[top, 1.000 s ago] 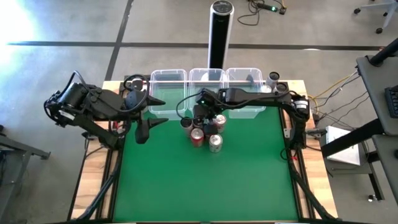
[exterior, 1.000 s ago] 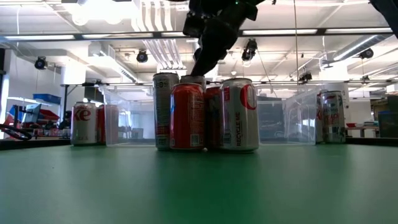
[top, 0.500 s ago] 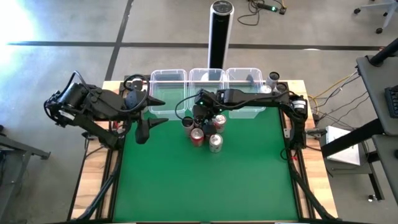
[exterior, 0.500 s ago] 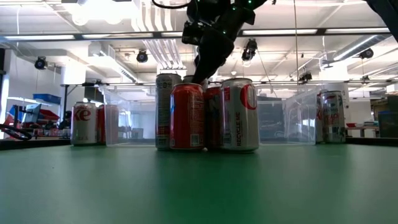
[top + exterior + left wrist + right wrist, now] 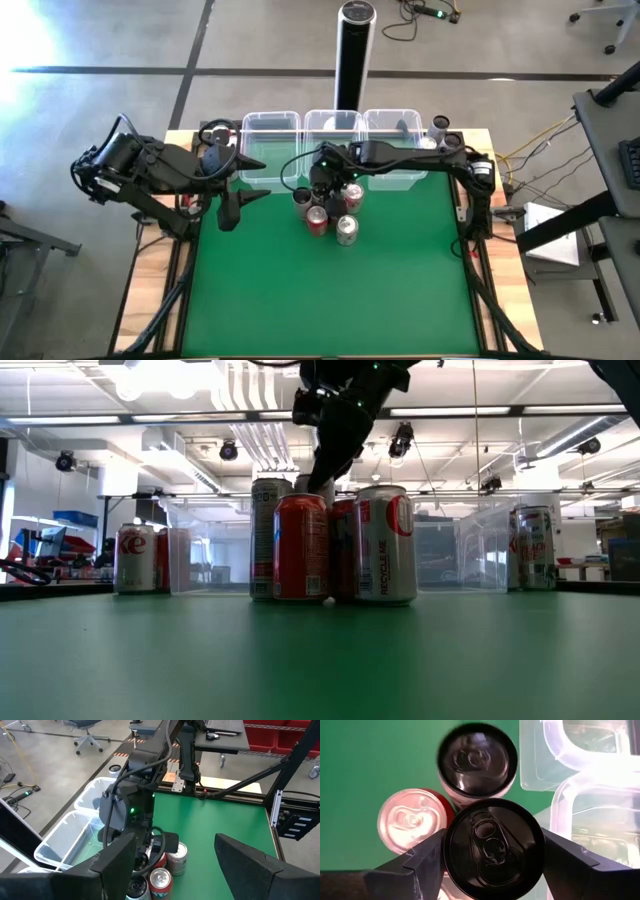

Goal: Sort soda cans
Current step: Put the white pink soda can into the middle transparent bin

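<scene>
High view: six soda cans (image 5: 331, 212) clustered, right gripper (image 5: 324, 191) clamped on one dark-topped can (image 5: 493, 847), left gripper (image 5: 238, 203) apart

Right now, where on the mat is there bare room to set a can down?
The green mat is bare across its whole near half, below the can cluster, and down either side of it. It is crowded by the bins, where the right gripper works over the cans.

Three clear bins (image 5: 334, 128) sitting along green mat (image 5: 330, 290) far edge; tall black post (image 5: 353, 55) standing behind.
</scene>
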You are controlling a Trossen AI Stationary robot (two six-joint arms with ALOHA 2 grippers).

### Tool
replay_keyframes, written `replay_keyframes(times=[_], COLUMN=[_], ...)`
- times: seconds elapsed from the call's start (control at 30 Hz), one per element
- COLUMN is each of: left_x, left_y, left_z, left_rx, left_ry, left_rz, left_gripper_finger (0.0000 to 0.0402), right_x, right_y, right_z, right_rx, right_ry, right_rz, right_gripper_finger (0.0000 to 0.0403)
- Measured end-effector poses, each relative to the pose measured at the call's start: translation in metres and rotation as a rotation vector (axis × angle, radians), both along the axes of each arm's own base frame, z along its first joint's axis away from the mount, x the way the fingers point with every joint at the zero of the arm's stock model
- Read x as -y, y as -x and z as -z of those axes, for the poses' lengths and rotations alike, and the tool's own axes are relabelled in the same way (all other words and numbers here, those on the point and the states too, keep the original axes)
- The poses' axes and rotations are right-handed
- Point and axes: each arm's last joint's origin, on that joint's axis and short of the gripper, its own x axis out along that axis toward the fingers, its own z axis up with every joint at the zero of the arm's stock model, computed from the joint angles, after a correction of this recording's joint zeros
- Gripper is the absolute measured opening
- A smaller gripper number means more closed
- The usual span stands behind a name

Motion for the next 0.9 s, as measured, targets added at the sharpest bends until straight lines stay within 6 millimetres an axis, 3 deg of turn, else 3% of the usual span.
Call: replay_keyframes(times=[0.23, 0.7, 0.9], left_x=[0.0, 0.0, 0.0], left_y=[0.0, -0.001, -0.001], left_z=[0.0, 0.0, 0.0], left_rx=[0.0, -0.003, -0.003], left_ry=[0.0, -0.004, -0.007], left_rz=[0.0, 0.001, 0.003], left_gripper_finger=[0.0254, 0.0254, 0.0254], right_x=[-0.002, -0.012, 0.005], right_y=[0.005, 0.031, 0.042], right_z=[-0.02, -0.129, -0.159], right_rx=[-0.031, 0.096, 0.196], right_ry=[-0.008, -0.087, -0.026], right_rz=[0.002, -0.083, 0.018], right_gripper_finger=[0.0264, 0.0263, 0.0263])
